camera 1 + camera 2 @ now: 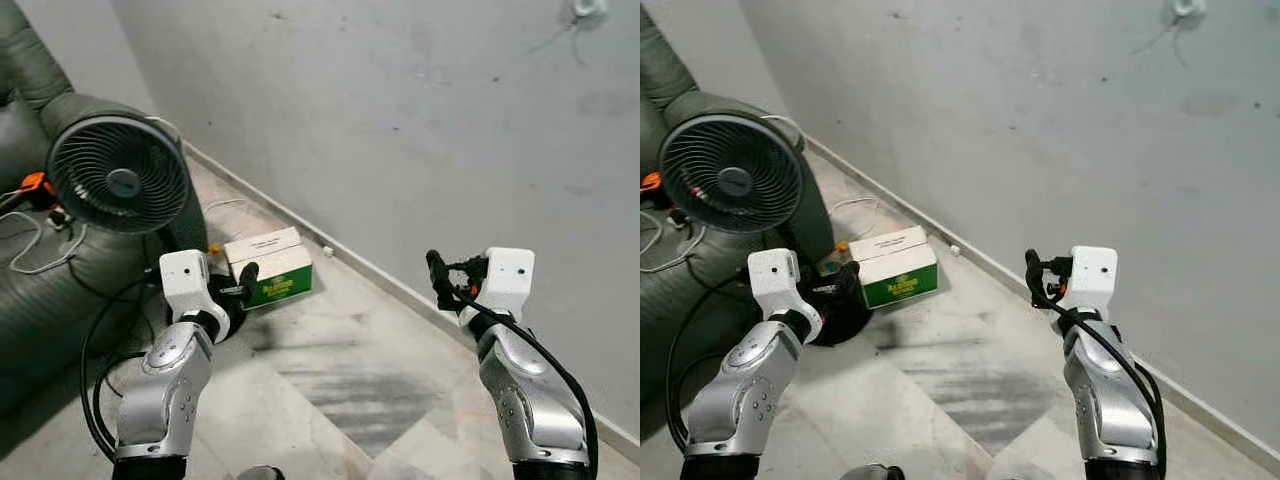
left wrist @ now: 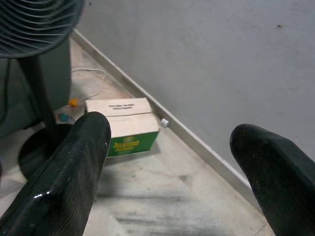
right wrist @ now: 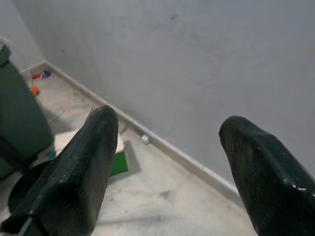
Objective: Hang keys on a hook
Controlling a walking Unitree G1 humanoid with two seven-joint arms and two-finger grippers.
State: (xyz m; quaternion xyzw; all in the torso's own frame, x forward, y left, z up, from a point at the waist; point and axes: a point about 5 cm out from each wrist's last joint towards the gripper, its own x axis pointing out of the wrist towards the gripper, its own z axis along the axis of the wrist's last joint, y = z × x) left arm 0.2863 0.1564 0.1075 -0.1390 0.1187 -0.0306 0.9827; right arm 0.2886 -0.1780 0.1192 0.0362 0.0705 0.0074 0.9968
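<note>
Standing at the far left, a black fan (image 1: 120, 175) rests against a dark sofa (image 1: 30, 290). Beside its base, a green-and-white box (image 1: 268, 266) lies on the floor (image 1: 330, 380) near the grey wall (image 1: 400, 120). Left tool (image 2: 167, 162) and right tool (image 3: 165, 162) both hover, fingers spread, holding nothing. Keys cannot be made out.

Bare marble floor (image 1: 340, 390) lies open ahead; a black pedestal fan (image 1: 120, 175) and green-and-white cardboard box (image 1: 270, 268) crowd the left, against the grey wall (image 1: 400, 120).
</note>
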